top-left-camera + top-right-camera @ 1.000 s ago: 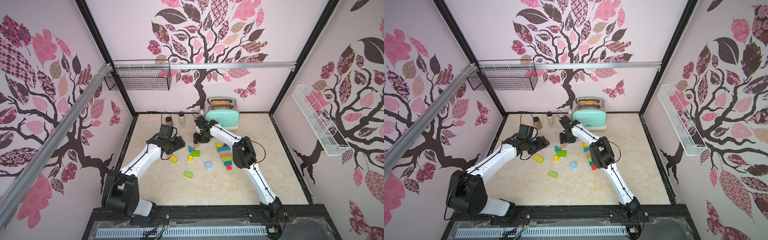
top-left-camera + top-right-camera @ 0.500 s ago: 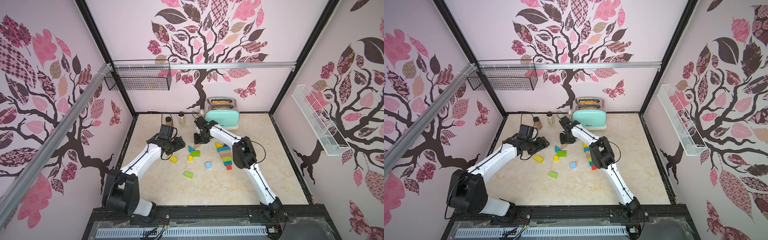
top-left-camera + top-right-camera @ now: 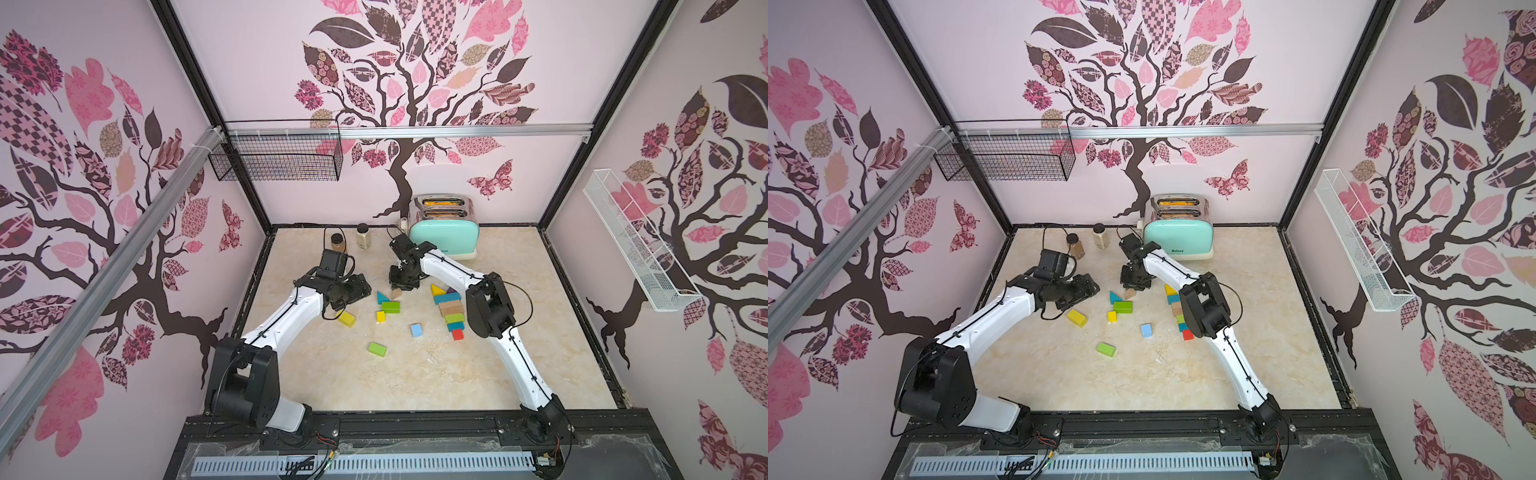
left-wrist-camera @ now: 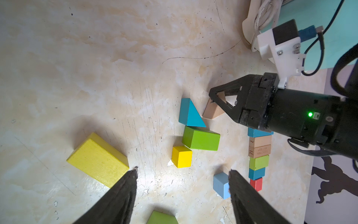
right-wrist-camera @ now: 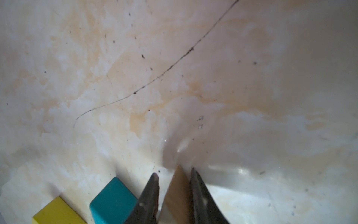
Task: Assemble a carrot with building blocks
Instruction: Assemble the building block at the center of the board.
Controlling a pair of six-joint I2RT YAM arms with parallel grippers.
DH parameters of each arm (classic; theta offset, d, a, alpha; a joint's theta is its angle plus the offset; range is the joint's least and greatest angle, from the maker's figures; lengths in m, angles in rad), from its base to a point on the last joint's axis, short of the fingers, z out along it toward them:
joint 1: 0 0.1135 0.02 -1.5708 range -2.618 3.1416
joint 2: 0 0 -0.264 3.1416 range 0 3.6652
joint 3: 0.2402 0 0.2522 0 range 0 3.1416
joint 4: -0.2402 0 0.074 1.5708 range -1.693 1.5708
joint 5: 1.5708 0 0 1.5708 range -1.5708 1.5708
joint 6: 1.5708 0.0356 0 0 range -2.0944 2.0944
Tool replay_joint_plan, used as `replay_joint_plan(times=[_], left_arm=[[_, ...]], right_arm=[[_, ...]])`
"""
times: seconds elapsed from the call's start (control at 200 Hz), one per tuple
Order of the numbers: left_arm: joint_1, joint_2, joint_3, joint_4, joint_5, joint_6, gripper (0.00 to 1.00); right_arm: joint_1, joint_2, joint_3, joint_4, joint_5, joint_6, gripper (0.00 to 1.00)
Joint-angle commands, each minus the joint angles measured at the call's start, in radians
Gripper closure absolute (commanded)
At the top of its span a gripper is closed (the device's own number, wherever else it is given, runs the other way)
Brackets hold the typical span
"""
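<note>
Between the fingertips of the right gripper (image 5: 173,171): one tan wedge (image 5: 178,194), resting on the surface (image 3: 415,386) with a thin edge upward. The jaws stand narrow, one finger on each side. One finger lies against the wood and the opposite one shows a sliver of gap near its tip. Whether the hold is firm cannot be told.

Just beside the tan wedge: teal wedge (image 4: 188,114), one corner almost meeting it.
Next to the teal wedge: green bar (image 4: 201,138), lying flat.
At the green bar's corner, touching or very nearly: yellow cube (image 4: 181,156).

Left gripper (image 4: 183,170): jaws spread wide with nothing between them, held above the surface and aimed toward this cluster.
Near one of its fingers: yellow block (image 4: 96,160), flat, apart from the cluster.
Near its other finger: light blue cube (image 4: 220,185), standing alone.
Toward the robot's base: green block (image 3: 377,349), alone, well apart from the rest.

On the right arm's side of the cluster: row of blocks (image 3: 451,309), laid touching in one straight line. From the far end the colours run yellow, purple, teal, tan, tan, green, teal, red.

Along the back wall: mint toaster (image 3: 444,241). Two brown-lidded jars (image 3: 337,242) stand near it, toward the left arm's side.
</note>
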Motion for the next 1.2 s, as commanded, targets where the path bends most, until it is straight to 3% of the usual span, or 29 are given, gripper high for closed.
replay_joint_plan(times=[0.0, 0.28, 0.53, 0.845, 1.11, 1.19], left_arm=[[0.001, 0.000, 0.010, -0.005, 0.006, 0.020, 0.21], [0.001, -0.017, -0.007, -0.001, 0.010, 0.020, 0.21], [0.000, -0.023, -0.024, 0.013, 0.014, 0.014, 0.21], [-0.003, -0.022, -0.019, 0.012, 0.017, 0.024, 0.21], [-0.055, -0.004, -0.007, -0.027, 0.029, 0.070, 0.28], [-0.095, 0.010, -0.006, -0.043, 0.030, 0.096, 0.27]], right_arm=[[0.006, -0.027, -0.028, -0.010, -0.033, 0.081, 0.73], [0.006, -0.075, -0.105, 0.008, -0.048, 0.151, 0.86], [0.005, -0.099, -0.162, 0.030, -0.021, 0.164, 0.85], [0.007, -0.089, -0.052, -0.016, 0.040, 0.093, 0.69], [0.006, -0.232, -0.110, -0.066, 0.115, -0.054, 0.62], [0.006, -0.300, -0.151, -0.076, 0.113, -0.109, 0.53]])
